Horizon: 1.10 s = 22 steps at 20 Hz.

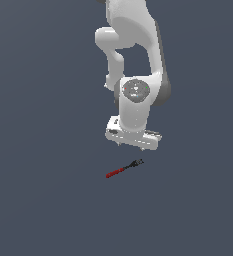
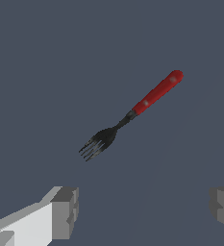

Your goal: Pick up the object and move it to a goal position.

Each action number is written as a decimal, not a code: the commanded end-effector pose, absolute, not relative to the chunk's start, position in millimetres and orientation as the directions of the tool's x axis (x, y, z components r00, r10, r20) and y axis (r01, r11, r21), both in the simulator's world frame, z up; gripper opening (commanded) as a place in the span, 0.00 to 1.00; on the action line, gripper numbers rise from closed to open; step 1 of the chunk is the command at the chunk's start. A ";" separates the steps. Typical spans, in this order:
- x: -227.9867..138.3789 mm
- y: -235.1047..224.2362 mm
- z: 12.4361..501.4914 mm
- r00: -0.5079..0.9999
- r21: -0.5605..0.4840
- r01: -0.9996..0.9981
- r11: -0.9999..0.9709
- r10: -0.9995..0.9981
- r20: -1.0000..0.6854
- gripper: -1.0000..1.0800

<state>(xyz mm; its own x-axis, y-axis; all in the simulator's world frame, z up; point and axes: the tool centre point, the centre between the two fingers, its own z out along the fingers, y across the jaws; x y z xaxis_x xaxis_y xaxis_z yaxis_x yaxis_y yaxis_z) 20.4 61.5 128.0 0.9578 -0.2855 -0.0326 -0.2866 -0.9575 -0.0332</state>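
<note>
The object, a small fork (image 1: 124,169) (image 2: 131,116) with a red handle and black tines, lies flat on the dark grey table (image 1: 43,200), tines toward the exterior view's right and slightly farther, handle toward its left. Nothing touches it. Just above and a little to the exterior view's right hangs the tool (image 1: 133,142) (image 2: 142,211), its fingers (image 2: 65,211) spread wide apart and holding nothing, carried by the white arm (image 1: 135,75).
</note>
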 end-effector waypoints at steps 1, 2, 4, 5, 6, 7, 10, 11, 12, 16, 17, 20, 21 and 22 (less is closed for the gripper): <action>25.0 60.0 122.2 0.934 -0.030 -0.356 -0.934 -0.355 -0.034 0.96; 26.8 59.4 119.8 0.924 -0.029 -0.383 -0.923 -0.382 -0.034 0.96; 30.3 58.2 115.2 0.900 -0.027 -0.435 -0.900 -0.434 -0.035 0.96; 32.0 57.5 112.9 0.887 -0.025 -0.461 -0.887 -0.460 -0.035 0.96; 33.7 56.9 110.5 0.874 -0.024 -0.486 -0.874 -0.485 -0.035 0.96; 35.4 56.3 108.2 0.860 -0.022 -0.510 -0.860 -0.510 -0.034 0.96; 40.5 54.5 101.1 0.813 -0.018 -0.582 -0.813 -0.581 -0.033 0.96; 42.1 53.9 98.8 0.796 -0.016 -0.605 -0.796 -0.604 -0.032 0.96; 43.7 53.2 96.4 0.779 -0.015 -0.627 -0.779 -0.626 -0.032 0.96; 50.1 50.8 87.0 0.704 -0.009 -0.710 -0.704 -0.710 -0.027 0.96; 51.7 50.2 84.6 0.684 -0.008 -0.730 -0.684 -0.729 -0.026 0.96; 56.3 48.4 77.6 0.621 -0.005 -0.784 -0.621 -0.784 -0.021 0.96; 57.7 47.8 75.4 0.600 -0.004 -0.800 -0.600 -0.800 -0.019 0.96; 59.1 47.3 73.3 0.580 -0.003 -0.814 -0.580 -0.814 -0.017 0.96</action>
<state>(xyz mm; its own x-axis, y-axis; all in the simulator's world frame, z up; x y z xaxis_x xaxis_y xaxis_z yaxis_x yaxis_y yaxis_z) 56.8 48.2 76.6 0.6128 -0.7900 -0.0202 -0.7902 -0.6128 -0.0042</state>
